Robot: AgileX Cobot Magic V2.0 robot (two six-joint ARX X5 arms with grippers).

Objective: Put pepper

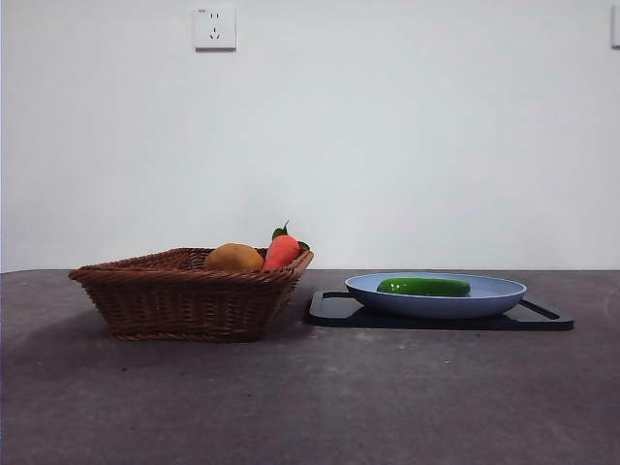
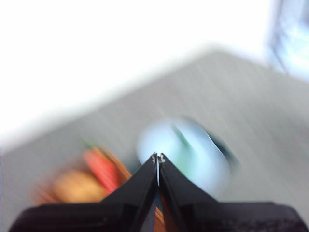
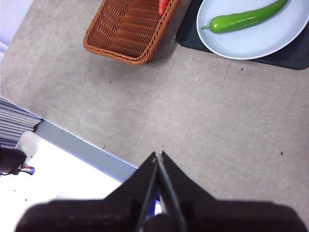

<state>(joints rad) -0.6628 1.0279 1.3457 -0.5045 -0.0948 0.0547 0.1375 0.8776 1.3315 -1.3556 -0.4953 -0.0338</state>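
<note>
The pepper (image 1: 423,287) is seen lying flat inside the blue plate (image 1: 499,295), which is taken as the landmark. In the right wrist view the pepper (image 3: 245,19) is laid across the plate's middle, its stem end short of the plate rim (image 3: 227,50) and bare blue surface left around it. The plate is carried on a black tray (image 1: 542,318), whose edge projects past the plate on both sides in the front view.

Just beside the plate's tray, a wicker basket (image 1: 174,300) is set, its near corner almost touching the tray's edge. A red-orange carrot-like vegetable (image 1: 281,251) is propped against the basket rim nearest the plate, and a yellow-brown potato-like item (image 1: 232,258) sits beside it, farther from the plate.

Open grey table (image 1: 310,397) is spread in front of the plate and basket.

The left gripper (image 2: 158,157) is held high and back from the plate, jaws pressed together on nothing; that view is blurred. The right gripper (image 3: 159,155) is held well back from the plate, above the table's near edge, jaws likewise closed and empty.
</note>
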